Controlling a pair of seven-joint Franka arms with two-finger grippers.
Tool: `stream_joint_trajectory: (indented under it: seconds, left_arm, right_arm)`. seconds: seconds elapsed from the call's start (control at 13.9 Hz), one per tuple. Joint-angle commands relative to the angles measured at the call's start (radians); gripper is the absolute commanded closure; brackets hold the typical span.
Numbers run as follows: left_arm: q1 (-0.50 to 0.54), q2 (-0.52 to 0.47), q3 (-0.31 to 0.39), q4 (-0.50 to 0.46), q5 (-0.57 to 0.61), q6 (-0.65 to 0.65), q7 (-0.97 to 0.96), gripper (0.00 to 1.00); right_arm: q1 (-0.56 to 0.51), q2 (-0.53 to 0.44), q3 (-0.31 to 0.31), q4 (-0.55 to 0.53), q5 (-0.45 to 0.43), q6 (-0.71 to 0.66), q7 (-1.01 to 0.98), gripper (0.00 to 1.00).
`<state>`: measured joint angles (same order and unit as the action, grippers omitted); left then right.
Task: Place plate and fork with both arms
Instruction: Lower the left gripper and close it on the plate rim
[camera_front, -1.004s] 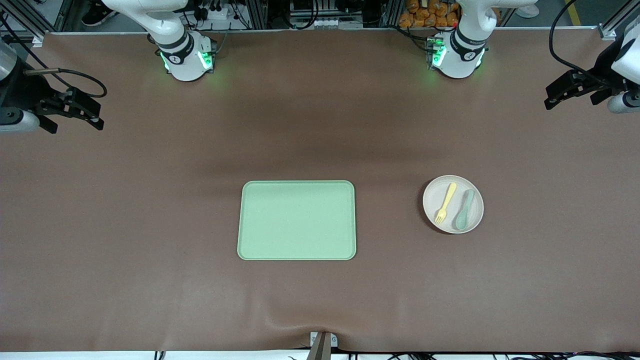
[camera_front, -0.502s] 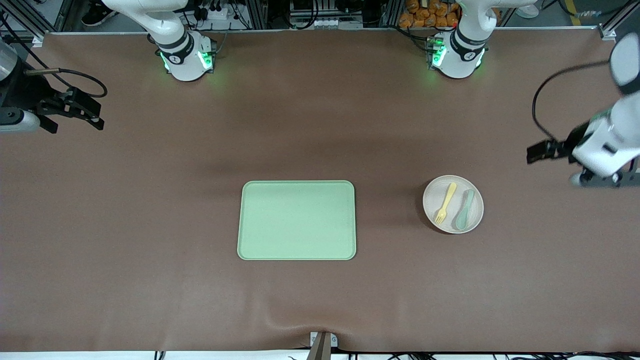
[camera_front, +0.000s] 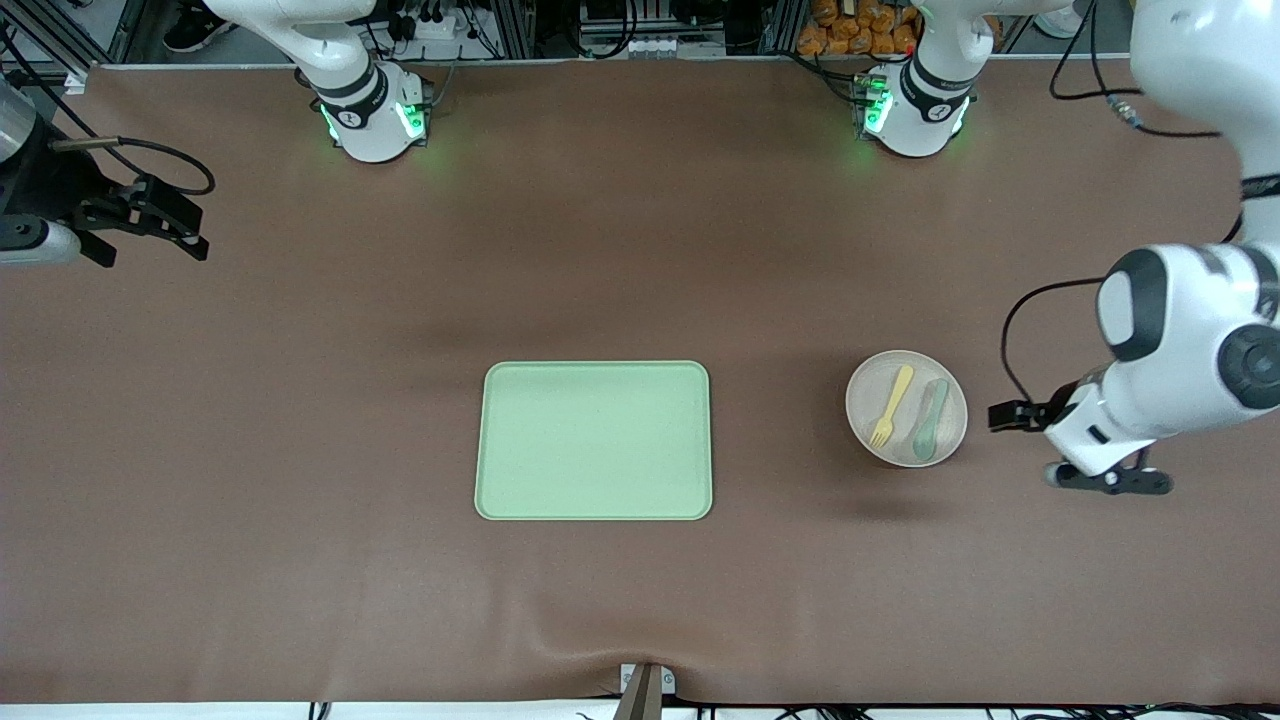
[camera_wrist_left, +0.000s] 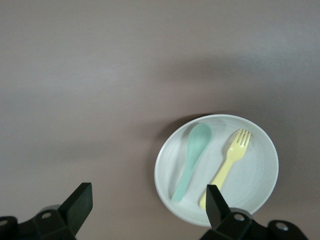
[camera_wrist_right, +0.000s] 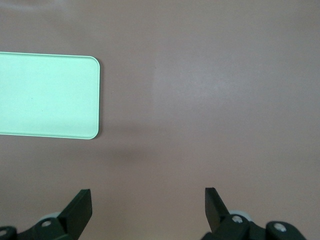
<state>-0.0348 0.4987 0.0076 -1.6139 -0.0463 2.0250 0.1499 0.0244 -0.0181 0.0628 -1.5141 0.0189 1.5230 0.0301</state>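
Front view: The brown surface (camera_front: 300, 400) carries a light-green tray (camera_front: 594, 441) at its middle, lying flat. Toward the left arm's end of the surface sits the plate (camera_front: 950, 392), round and pale, apart from the tray. On the plate lie the fork (camera_front: 890, 405), pale yellow, and a grey-green spoon (camera_front: 928, 420), side by side, the spoon toward the left arm's end. The left claw (camera_front: 1012, 415) hangs over the bare surface just beside the plate, on the side toward the left arm's end, not touching it. The right claw (camera_front: 185, 232) is at the right arm's end of the surface, well apart from the tray; that arm waits.

Left wrist view: The left claw (camera_wrist_left: 149, 202) stands wide, fingers (camera_wrist_left: 80, 200) well apart and holding nothing. The plate (camera_wrist_left: 260, 165) shows with the fork (camera_wrist_left: 227, 167) and spoon (camera_wrist_left: 192, 157) lying on it.

Right wrist view: The right claw (camera_wrist_right: 148, 205) stands wide and holds nothing. It is over bare surface (camera_wrist_right: 210, 100). Two corners of the tray (camera_wrist_right: 50, 95) are in view.
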Motion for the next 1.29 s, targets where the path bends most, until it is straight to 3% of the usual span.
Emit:
stream_joint_trajectory:
  seconds: [0.0,0.07,0.36,1.22]
  left_arm:
    - [0.03,0.056,-0.005,-0.004,-0.079,0.04,0.134,0.0]
    - [0.032,0.081,-0.006,-0.003,-0.083,0.049,0.143,0.0]
    - [0.033,0.153,-0.006,0.0,-0.086,0.119,0.203,0.18]
    - [0.036,0.195,-0.012,-0.029,-0.086,0.124,0.289,0.5]
  right_arm:
    - [0.003,-0.019,-0.001,-0.018,-0.007,0.008,0.008,0.0]
    - [0.003,-0.019,-0.001,-0.018,-0.005,0.006,0.008,0.0]
    - [0.003,-0.019,-0.001,-0.018,-0.005,0.005,0.008,0.0]
    - [0.003,-0.019,-0.001,-0.017,-0.002,0.005,0.008,0.0]
